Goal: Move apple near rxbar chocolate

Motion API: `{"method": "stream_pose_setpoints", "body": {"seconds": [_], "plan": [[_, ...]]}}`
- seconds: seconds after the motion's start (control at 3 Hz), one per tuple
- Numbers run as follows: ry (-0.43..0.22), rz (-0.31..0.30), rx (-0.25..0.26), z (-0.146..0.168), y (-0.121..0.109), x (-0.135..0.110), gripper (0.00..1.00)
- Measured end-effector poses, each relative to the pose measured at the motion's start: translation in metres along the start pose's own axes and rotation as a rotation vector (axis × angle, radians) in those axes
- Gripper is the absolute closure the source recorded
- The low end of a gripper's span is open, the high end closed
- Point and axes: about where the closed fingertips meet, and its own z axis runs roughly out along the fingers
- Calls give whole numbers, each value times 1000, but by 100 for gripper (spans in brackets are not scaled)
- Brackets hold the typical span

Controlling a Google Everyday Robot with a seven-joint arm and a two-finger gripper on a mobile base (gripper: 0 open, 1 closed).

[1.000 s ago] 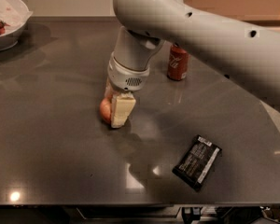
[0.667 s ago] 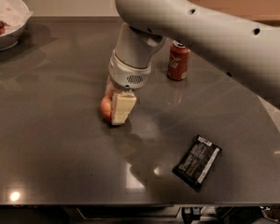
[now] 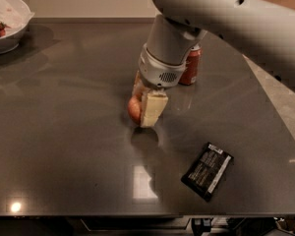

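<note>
The apple (image 3: 133, 110) is red with yellowish patches and sits between my gripper's (image 3: 142, 113) pale fingers (image 3: 153, 107), just left of the table's middle. The gripper is shut on the apple and holds it a little above the dark tabletop, with its reflection below. The arm comes down from the upper right and its gripper hides part of the apple. The rxbar chocolate (image 3: 207, 170) is a flat black bar with a light strip. It lies on the table to the lower right of the gripper, well apart from it.
A red soda can (image 3: 191, 66) stands just behind and to the right of the gripper, partly hidden by the wrist. A white bowl (image 3: 10, 29) with food sits at the far left corner. The dark table's (image 3: 64, 146) front edge runs along the bottom.
The gripper has moved to the right with the apple in it, toward the black bar. The bar and the can have not moved.
</note>
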Motion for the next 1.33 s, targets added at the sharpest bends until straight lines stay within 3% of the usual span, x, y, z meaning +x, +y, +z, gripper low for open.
{"method": "stream_pose_setpoints", "body": {"seconds": [1.0,1.33], "plan": [[57,53,49,-31,47,73,100],[73,68,44,-31,63,88,100]]}}
